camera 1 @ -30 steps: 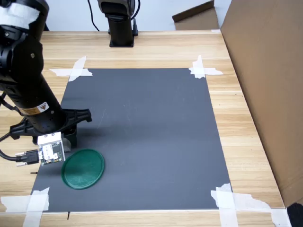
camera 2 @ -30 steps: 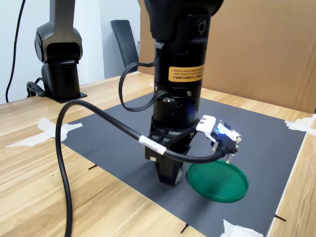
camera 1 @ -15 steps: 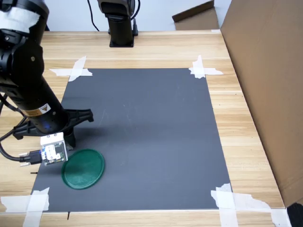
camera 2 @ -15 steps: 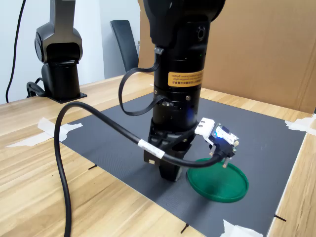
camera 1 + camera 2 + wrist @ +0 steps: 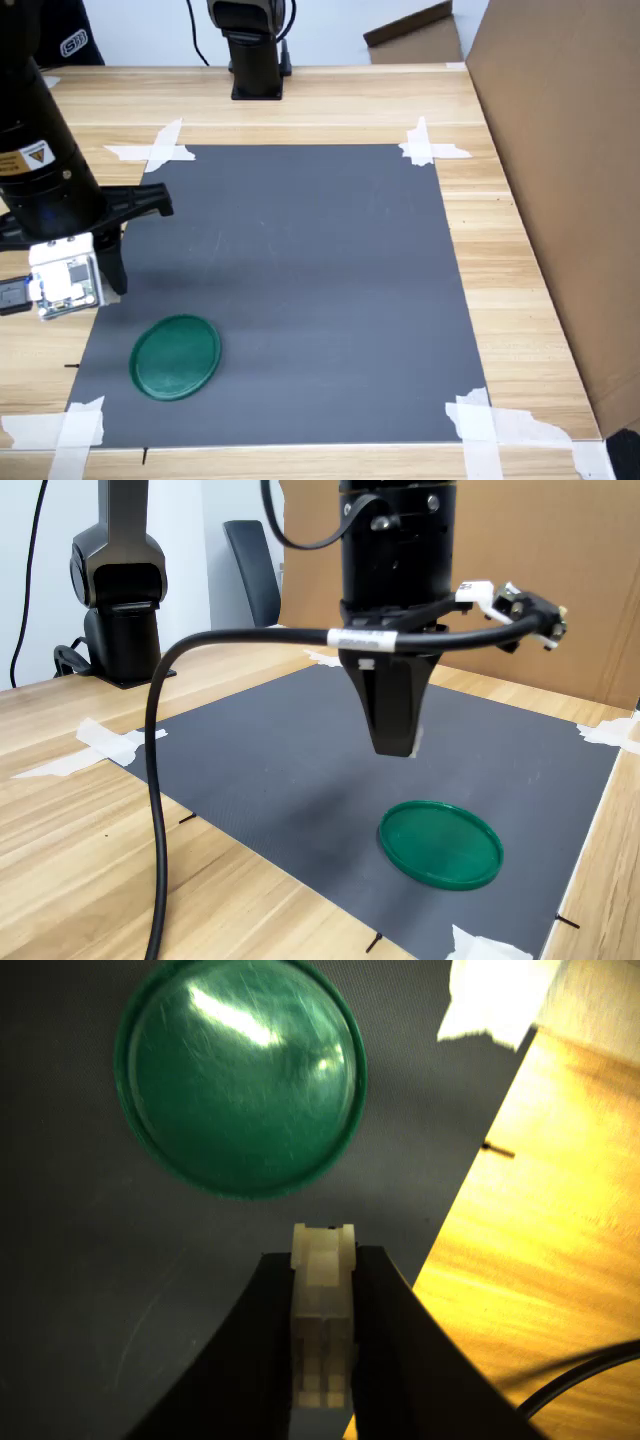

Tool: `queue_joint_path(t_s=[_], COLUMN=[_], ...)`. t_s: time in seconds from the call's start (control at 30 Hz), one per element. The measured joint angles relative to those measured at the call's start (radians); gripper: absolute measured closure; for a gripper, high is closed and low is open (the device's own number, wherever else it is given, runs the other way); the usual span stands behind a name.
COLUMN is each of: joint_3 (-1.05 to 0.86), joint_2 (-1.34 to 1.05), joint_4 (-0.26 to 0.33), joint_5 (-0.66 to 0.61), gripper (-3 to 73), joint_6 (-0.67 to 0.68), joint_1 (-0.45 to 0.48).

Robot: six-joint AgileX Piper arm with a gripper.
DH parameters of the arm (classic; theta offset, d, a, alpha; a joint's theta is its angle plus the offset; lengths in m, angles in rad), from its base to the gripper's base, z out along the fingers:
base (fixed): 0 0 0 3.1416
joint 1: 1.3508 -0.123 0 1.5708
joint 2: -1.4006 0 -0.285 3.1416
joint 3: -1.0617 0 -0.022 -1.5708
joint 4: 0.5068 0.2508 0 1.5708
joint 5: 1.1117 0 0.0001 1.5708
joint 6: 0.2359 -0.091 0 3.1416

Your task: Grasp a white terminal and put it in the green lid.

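The white terminal point(image 5: 322, 1330) is a small blocky plastic piece clamped between my gripper's point(image 5: 322, 1265) two dark fingers. In the second exterior view the gripper point(image 5: 393, 746) hangs well above the mat, and a sliver of the terminal point(image 5: 416, 741) shows at its tip. The green lid point(image 5: 176, 356) lies flat on the black mat point(image 5: 300, 280) near its front left corner in the first exterior view, with nothing in it. The gripper point(image 5: 112, 272) is above and behind the lid there. In the wrist view the lid point(image 5: 240, 1075) lies just ahead of the fingertips; it also shows as the lid point(image 5: 440, 843) below the gripper.
White tape point(image 5: 158, 150) holds the mat's corners to the wooden table point(image 5: 500, 230). A second arm's black base point(image 5: 256, 60) stands at the back. A cardboard wall point(image 5: 570, 180) lines the first exterior view's right. A black cable point(image 5: 200, 680) loops from the wrist.
The arm has lifted off the mat beside the lid with the terminal in its fingers, and has shifted back and to the first exterior view's left. The lid has not moved.
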Motion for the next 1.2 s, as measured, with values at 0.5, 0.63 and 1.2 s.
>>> queue_joint_path(t_s=[0.5, 0.63, 1.2], joint_3=[0.006, 0.006, 0.007], joint_2=[0.101, 0.134, 0.181], joint_4=[-0.096, -0.096, -0.080], joint_5=[0.090, 0.103, 0.101], gripper=[60.5, 60.5, 24.0], joint_6=[-0.042, -0.050, -0.050], joint_1=[-0.114, -0.114, -0.114])
